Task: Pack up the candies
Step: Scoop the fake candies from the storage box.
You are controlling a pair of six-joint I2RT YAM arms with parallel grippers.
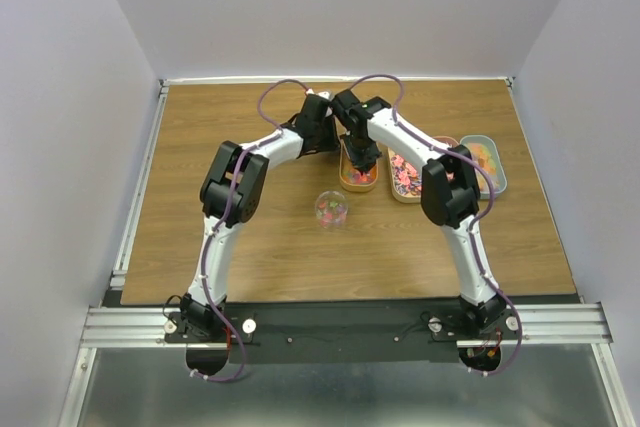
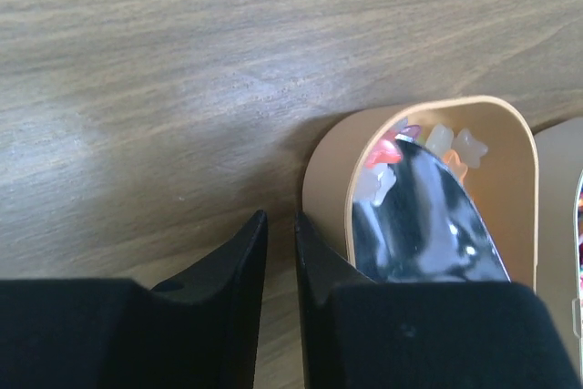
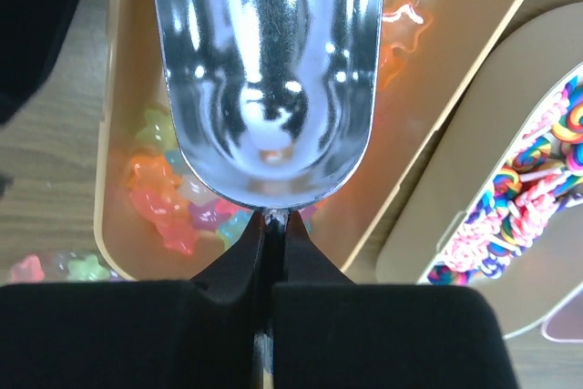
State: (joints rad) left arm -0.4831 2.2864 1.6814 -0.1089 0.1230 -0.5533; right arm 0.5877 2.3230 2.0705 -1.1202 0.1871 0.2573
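The right pincer (image 3: 273, 225) was pinched tight on the thin stem of a metal scoop (image 3: 269, 70), its two fingers pressed together with only the stem between them. The scoop's bowl stretched straight ahead of that pincer, hollow side up, lying inside a tan oblong tray (image 3: 114, 134). I could see nothing in the bowl beyond reflections. The candies (image 3: 159, 193), small gummy pieces in orange, red, green and yellow, lay on the tray floor beneath and around the scoop, thickest just ahead of the fingertips and to their left. To the right of this pincer, just beside the tan tray, stood a second beige tray (image 3: 437, 225) with more candies in it, swirled pink and multicoloured ones.

The left pincer (image 2: 281, 225) hung low over the wooden tabletop (image 2: 182, 88) with its fingers a narrow way apart, bare wood showing between them and nothing in its grasp. Its right finger (image 2: 314, 261) sat just outside the tan tray's rounded end wall; I could not tell whether it touched.

From above, a small clear cup (image 1: 331, 209) holding coloured candies stood on the tabletop behind both pincers, toward the arm bases. A teal tray (image 1: 500, 182) lay farthest to the right pincer's right.
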